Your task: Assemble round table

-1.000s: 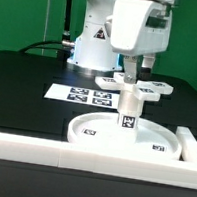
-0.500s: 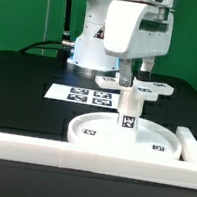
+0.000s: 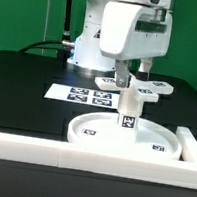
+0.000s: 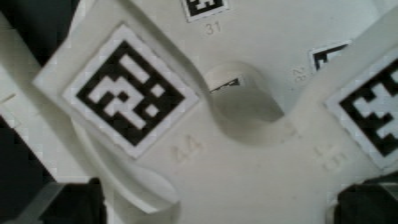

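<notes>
The large rimmed round disc (image 3: 90, 133) lies flat at the front of the table. The short cylindrical post (image 3: 128, 113) stands upright at its centre. The cross-shaped foot (image 3: 154, 91) sits level on top of the post. My gripper (image 3: 132, 75) is directly above the foot, with its fingers down beside it. In the wrist view the foot (image 4: 231, 110) fills the picture with its hub and two tags. The dark fingertips (image 4: 36, 202) stay far apart at the corners. The gripper (image 4: 210, 208) looks open, straddling the hub of the foot.
The marker board (image 3: 71, 93) lies behind the disc on the black table. White edge rails run along the front (image 3: 79, 154) and at the exterior view's right (image 3: 193, 147). The robot's base (image 3: 92, 43) stands at the back.
The wrist has turned and its body has shifted toward the exterior view's left. The foot, post and disc have stayed put.
</notes>
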`<state>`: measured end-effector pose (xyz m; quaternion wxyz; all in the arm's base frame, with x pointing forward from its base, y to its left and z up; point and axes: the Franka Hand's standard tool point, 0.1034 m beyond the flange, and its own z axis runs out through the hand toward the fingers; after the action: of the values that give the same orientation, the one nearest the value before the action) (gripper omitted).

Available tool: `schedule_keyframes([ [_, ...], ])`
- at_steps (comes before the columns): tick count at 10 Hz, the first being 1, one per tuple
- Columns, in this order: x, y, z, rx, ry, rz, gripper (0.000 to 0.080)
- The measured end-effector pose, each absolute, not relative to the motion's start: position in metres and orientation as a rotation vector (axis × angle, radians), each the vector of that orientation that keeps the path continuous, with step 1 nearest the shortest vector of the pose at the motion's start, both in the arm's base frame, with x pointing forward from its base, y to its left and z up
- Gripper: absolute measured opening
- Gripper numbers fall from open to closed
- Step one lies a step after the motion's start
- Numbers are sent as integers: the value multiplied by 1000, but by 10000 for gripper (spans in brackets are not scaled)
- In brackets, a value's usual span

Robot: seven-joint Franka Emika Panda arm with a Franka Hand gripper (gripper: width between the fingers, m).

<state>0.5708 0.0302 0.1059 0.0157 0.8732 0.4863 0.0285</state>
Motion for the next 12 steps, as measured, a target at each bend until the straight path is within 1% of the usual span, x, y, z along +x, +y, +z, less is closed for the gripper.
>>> schedule_keyframes([
  [4,570,32,103,2726,1499,85,649],
  [5,569,31,103,2727,1497,84,525],
  [6,566,30,102,2731,1498,74,525],
  [7,566,28,101,2733,1494,73,444],
  [12,566,28,101,2751,1462,73,445],
])
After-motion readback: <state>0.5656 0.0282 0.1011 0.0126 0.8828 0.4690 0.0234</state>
